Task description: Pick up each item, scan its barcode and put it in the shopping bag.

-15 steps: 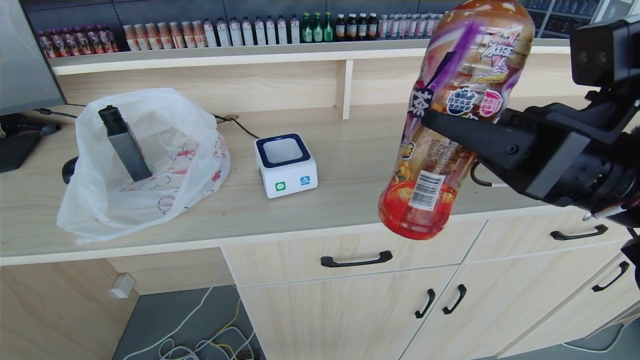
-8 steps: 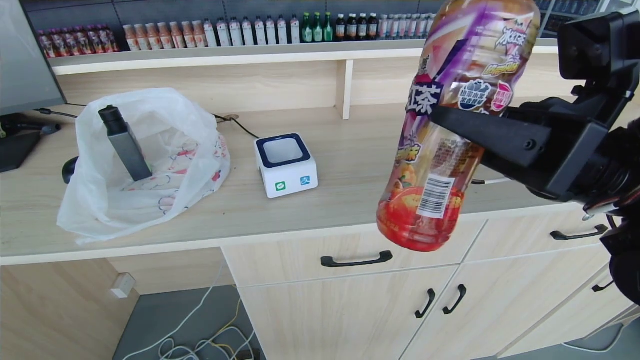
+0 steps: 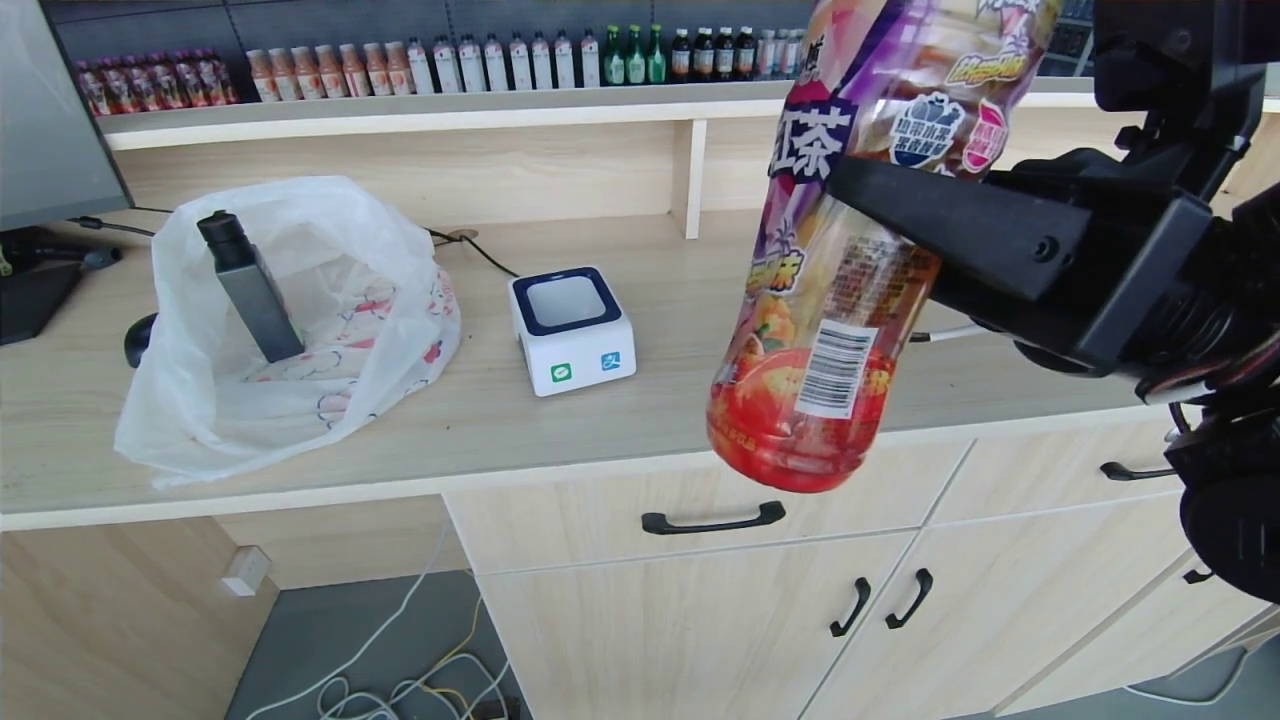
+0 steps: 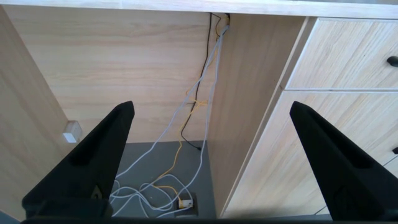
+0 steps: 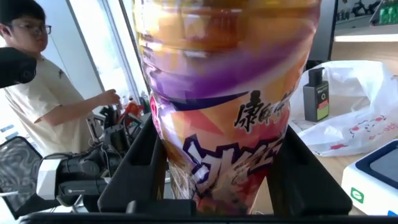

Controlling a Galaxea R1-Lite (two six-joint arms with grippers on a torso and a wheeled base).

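My right gripper (image 3: 900, 230) is shut on a large tea bottle (image 3: 840, 290) with a purple and orange label, held tilted in the air above the counter's front edge, right of the scanner. Its barcode (image 3: 833, 368) faces the head camera. The same bottle (image 5: 227, 93) sits between the fingers in the right wrist view. The white barcode scanner (image 3: 571, 329) stands mid-counter. The white shopping bag (image 3: 285, 320) lies open at the left with a dark grey bottle (image 3: 247, 285) upright inside. My left gripper (image 4: 205, 162) hangs open below the counter, facing cables on the floor.
A wooden counter (image 3: 650, 400) with drawers and cabinet doors (image 3: 712, 520) runs below. A shelf divider (image 3: 688, 175) stands behind the scanner, and a row of drinks (image 3: 500, 60) lines the back shelf. A monitor (image 3: 45, 120) is at far left. Cables (image 4: 186, 124) hang under the counter.
The right gripper has carried the tea bottle leftward and slightly up, closer to the scanner. The bag, scanner and left arm have stayed put.
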